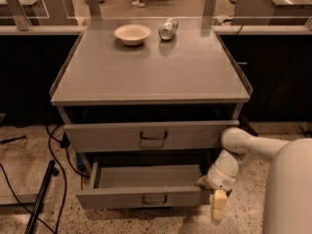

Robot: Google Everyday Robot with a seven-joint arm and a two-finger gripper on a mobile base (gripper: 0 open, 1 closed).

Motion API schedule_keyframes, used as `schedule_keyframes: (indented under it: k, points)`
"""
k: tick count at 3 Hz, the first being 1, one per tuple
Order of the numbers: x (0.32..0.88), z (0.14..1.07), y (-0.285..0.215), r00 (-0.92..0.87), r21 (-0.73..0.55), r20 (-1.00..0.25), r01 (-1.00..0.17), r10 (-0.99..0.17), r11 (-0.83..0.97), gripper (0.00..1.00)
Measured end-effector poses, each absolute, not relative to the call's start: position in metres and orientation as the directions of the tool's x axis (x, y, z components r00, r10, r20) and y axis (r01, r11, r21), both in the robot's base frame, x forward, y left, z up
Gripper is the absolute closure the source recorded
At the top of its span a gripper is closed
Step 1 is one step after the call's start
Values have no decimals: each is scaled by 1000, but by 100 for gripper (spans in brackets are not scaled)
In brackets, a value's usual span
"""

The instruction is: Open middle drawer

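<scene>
The grey metal cabinet has its top drawer slightly out. Below it, the middle drawer is pulled well out, so its bare inside shows. Its small dark loop handle is at the centre of the front. My gripper is at the right end of that drawer's front, by its corner, with a cream finger pointing down. My white arm comes in from the right. The lowest drawer is hidden under the pulled-out one.
A cream bowl and a silver can lying on its side sit at the back of the cabinet top. Black cables and a dark pole lie on the speckled floor to the left. Dark counters stand behind.
</scene>
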State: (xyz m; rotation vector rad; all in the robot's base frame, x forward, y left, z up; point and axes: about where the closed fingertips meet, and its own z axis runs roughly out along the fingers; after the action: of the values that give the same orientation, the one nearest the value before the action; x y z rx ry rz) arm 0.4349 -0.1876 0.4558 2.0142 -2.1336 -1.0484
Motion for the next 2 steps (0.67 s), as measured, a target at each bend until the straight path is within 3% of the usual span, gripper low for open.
schedule_keyframes:
  k: [1, 2]
  points:
    - [413, 474, -188, -168, 607, -407, -784, -898, -128, 0]
    - [413, 474, -188, -168, 607, -407, -785, -898, -128, 0]
